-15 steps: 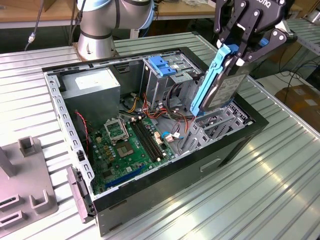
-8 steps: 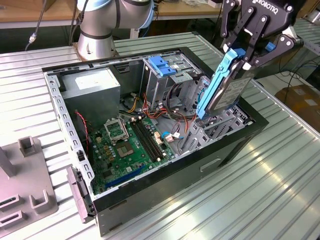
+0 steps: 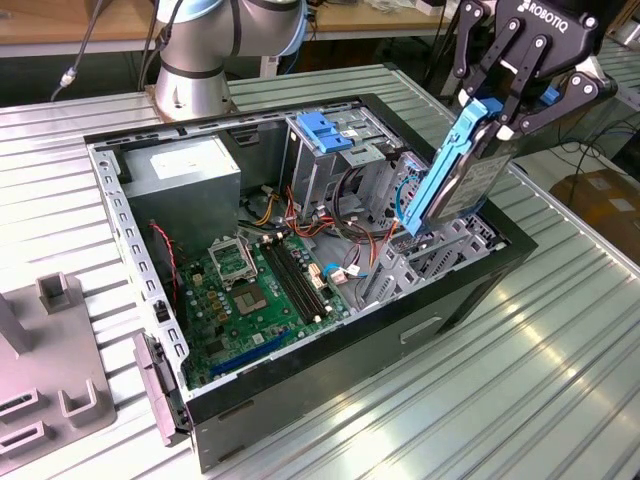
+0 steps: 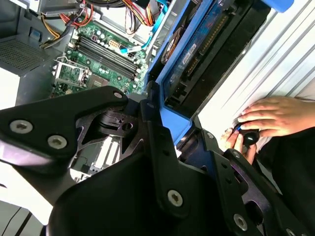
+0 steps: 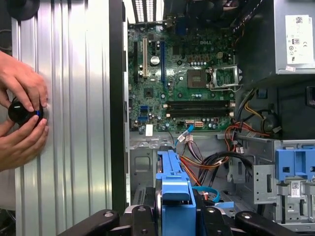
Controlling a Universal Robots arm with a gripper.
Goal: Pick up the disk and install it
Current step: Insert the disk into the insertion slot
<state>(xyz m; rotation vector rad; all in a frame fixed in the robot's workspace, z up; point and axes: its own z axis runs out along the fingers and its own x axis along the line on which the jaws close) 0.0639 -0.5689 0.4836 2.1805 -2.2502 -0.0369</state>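
The disk (image 3: 465, 170) is a silver drive in a blue plastic frame. It hangs tilted, with its lower end dipping into the open computer case (image 3: 450, 290) at the exterior view's right. My gripper (image 3: 497, 112) is shut on the disk's upper end, a black finger on each side. In the second wrist view the disk (image 4: 197, 54) runs away from the gripper (image 4: 179, 130) toward the case interior. In the first wrist view its blue frame (image 5: 174, 191) sits between the fingers (image 5: 142, 216), above a bay with loose cables.
Inside the case lie a green motherboard (image 3: 260, 290), a grey power supply box (image 3: 185, 175) and a drive cage with a blue handle (image 3: 325, 130). A person's hands (image 5: 22, 118) hold a black knob on the ribbed table beside the case. A grey fixture (image 3: 60, 350) stands at the exterior view's left.
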